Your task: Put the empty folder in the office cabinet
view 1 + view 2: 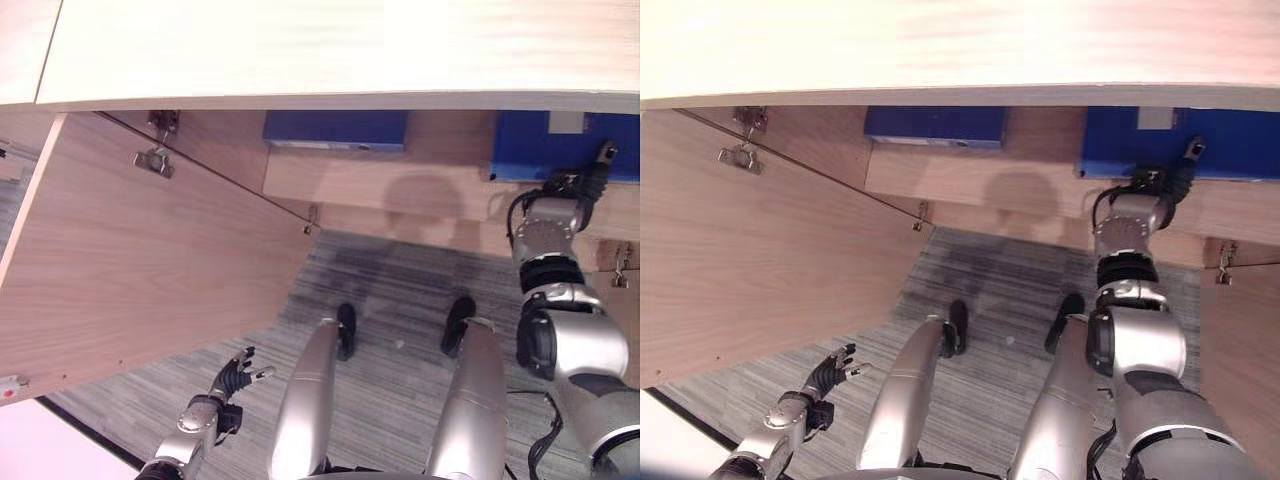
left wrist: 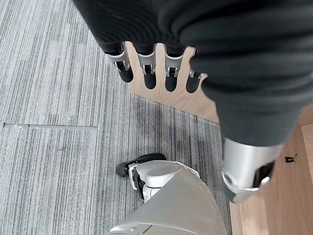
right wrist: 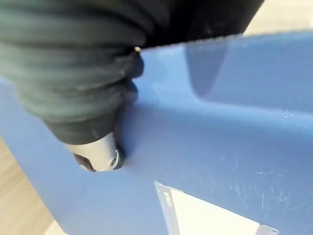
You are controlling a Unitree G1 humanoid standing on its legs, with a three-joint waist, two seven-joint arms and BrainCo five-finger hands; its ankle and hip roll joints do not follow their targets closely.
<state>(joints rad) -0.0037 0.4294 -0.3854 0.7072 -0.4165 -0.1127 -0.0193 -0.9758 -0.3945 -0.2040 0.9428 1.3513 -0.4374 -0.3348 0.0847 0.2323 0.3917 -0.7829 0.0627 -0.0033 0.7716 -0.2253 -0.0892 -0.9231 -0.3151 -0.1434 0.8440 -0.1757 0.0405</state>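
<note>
Pressing against the stiff, light, slick blue plastic folder [image 3: 220,122], the right hand [image 1: 560,190] hides its finger state, favouring edge grips.

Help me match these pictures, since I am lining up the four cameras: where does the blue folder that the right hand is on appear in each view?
Left eye view: blue folder at upper right on the cabinet shelf, right hand at its lower edge.
Right eye view: same folder at upper right.
Left wrist view: not in it.
Right wrist view: the folder's blue face, very close.
Shared landmark: second blue folder further left on the shelf, in both eye views.
</note>
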